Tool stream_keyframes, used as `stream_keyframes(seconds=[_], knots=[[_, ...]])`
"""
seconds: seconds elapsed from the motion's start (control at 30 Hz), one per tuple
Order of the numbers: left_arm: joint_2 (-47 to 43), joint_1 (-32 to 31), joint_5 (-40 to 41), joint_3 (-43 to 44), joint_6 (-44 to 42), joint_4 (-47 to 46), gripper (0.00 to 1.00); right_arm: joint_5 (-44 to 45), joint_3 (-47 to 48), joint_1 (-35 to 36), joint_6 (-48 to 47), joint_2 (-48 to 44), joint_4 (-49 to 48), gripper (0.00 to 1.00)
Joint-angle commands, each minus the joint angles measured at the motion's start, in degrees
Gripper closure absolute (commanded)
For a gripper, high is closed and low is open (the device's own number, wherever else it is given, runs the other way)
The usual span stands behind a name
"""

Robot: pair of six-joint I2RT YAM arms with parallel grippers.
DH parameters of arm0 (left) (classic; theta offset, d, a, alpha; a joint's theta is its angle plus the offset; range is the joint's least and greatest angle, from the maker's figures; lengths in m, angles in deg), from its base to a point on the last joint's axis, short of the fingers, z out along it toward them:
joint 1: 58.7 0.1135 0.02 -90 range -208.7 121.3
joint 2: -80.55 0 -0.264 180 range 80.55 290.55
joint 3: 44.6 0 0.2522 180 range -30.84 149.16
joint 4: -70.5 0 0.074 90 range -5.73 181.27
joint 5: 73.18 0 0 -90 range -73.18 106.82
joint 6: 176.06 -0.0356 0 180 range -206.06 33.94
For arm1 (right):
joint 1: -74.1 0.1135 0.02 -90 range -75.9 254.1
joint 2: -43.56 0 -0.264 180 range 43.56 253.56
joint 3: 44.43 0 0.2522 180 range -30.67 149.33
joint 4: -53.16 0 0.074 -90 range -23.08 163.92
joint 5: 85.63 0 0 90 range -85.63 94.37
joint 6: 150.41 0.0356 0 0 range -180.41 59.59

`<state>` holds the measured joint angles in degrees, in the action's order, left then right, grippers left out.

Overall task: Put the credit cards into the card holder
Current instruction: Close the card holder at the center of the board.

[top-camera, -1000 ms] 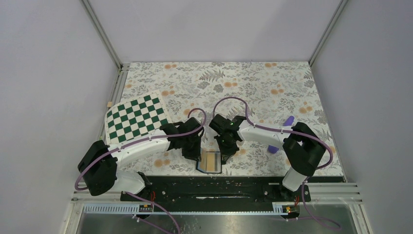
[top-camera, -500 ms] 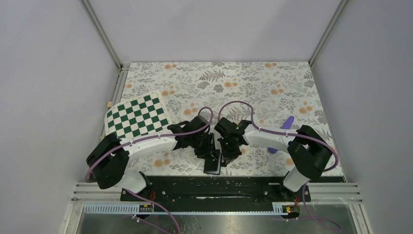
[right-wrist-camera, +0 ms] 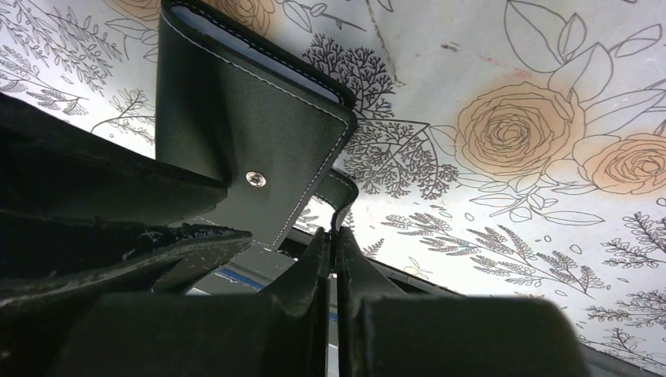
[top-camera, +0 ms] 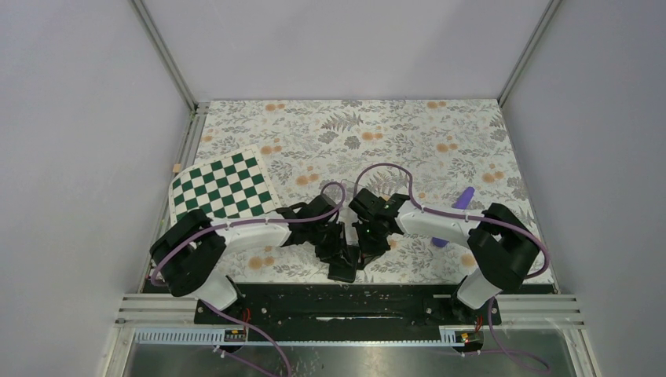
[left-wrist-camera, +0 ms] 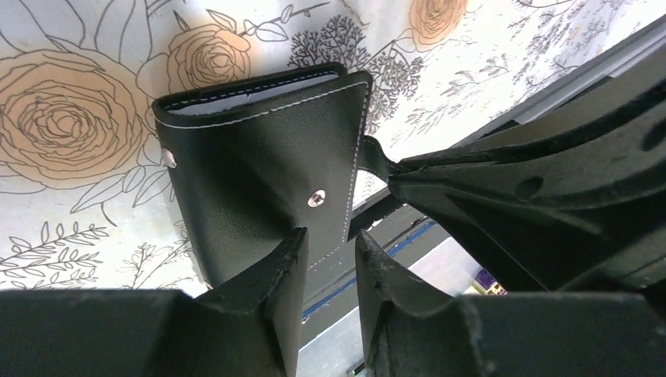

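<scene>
The card holder (left-wrist-camera: 259,157) lies folded shut directly ahead of both sets of fingertips, at the near edge of the table (top-camera: 440,133). Its black cover faces up and a sliver of pale lining shows along the folded side. The left gripper (left-wrist-camera: 330,236) sits at the cover's nearest edge with its fingers a little apart and nothing between them, and the snap stud (left-wrist-camera: 316,199) is just past its tips. The right gripper (right-wrist-camera: 330,236) comes in from the other side with its fingers pressed together, and it appears to be pinching the snap tab (right-wrist-camera: 339,188) where it curls off the wallet's edge. No orange credit cards show in any view, so whether they are inside cannot be told. The step in hand is probably fastening the snap. To do it well, the right gripper would draw the tab over the edge and down squarely onto the stud. The left fingers would pin the cover beside the stud, not on it, so the wallet neither springs open nor slides off the edge. Farther out, well clear of both tools, lie a checkered board (top-camera: 220,188) and a purple cylinder (top-camera: 466,196).
</scene>
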<state>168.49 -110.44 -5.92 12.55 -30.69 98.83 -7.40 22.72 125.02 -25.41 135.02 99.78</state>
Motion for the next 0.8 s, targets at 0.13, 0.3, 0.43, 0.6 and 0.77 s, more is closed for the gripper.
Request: stream_keyframes(seconds=[0.13,0.3,0.43,0.6,0.77], knots=[[-6.81,-0.32,4.13,1.84,-2.70,6.20,0.83,-4.24,1.60,-0.29,0.10,-2.00,-1.60,1.00],[-4.76,-0.40,5.38,0.29,-3.15,7.25,0.93,-7.26,1.85,-0.29,0.61,-0.34,-3.73,1.00],[-2.33,-0.80,6.62,-0.23,-3.18,7.31,0.97,-8.42,1.99,-0.30,1.21,0.79,-4.73,1.00],[-0.84,-1.34,7.73,0.00,-3.17,7.36,0.99,-10.97,2.15,-0.29,2.88,2.30,-7.83,1.00],[0.11,-1.58,7.63,0.37,-3.40,7.32,0.99,-13.71,3.41,-0.29,4.99,5.63,-11.08,0.99]])
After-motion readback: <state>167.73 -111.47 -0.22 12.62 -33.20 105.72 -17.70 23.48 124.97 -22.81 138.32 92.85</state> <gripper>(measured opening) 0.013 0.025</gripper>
